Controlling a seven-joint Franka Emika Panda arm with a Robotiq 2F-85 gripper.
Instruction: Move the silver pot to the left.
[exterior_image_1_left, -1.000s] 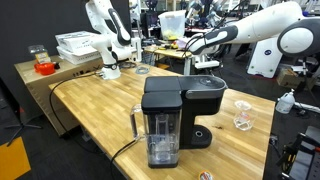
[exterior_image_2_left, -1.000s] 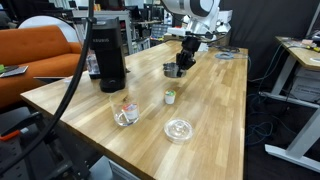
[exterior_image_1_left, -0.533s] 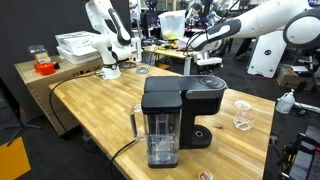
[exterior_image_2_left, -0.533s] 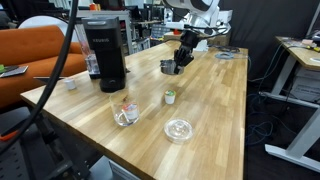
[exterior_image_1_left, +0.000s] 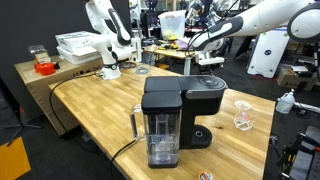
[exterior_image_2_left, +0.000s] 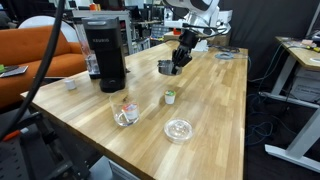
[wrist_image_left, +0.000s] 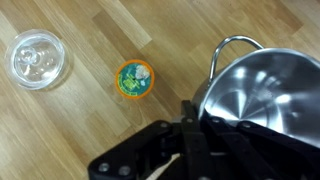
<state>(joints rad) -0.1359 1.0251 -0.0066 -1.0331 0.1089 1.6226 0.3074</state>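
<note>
Basically, the gripper (exterior_image_2_left: 177, 61) is clamped on the rim of the silver pot (exterior_image_2_left: 165, 68), with the pot hanging off its lower side in an exterior view. The wrist view shows the dark fingers (wrist_image_left: 188, 128) pinched narrow across the pot wall, one inside and one outside. The pot (wrist_image_left: 268, 95) fills the right part of that view. It is shiny and empty inside, with a wire loop handle (wrist_image_left: 234, 43) sticking out at its top.

The pot sits over the far half of the wooden table (exterior_image_2_left: 222, 110), nearer the far edge than the near one. Can't tell if its base touches the wood or is just off it.

A black coffee machine (exterior_image_2_left: 105, 50) stands near the left edge, well apart from the pot. A small green and orange cup (exterior_image_2_left: 170, 97) is mid-table, on the near side of the pot. From the wrist it shows as a round lid (wrist_image_left: 135, 78) just beside the pot, not touching. A clear glass dish (exterior_image_2_left: 178, 128) sits toward the near edge. A clear glass tumbler (exterior_image_2_left: 125, 113) with something inside is to its left.

In an exterior view from the opposite side the coffee machine (exterior_image_1_left: 175, 118) blocks the middle of the table. The white arm (exterior_image_1_left: 255, 22) reaches in from the upper right, and the pot is mostly hidden there.
</note>
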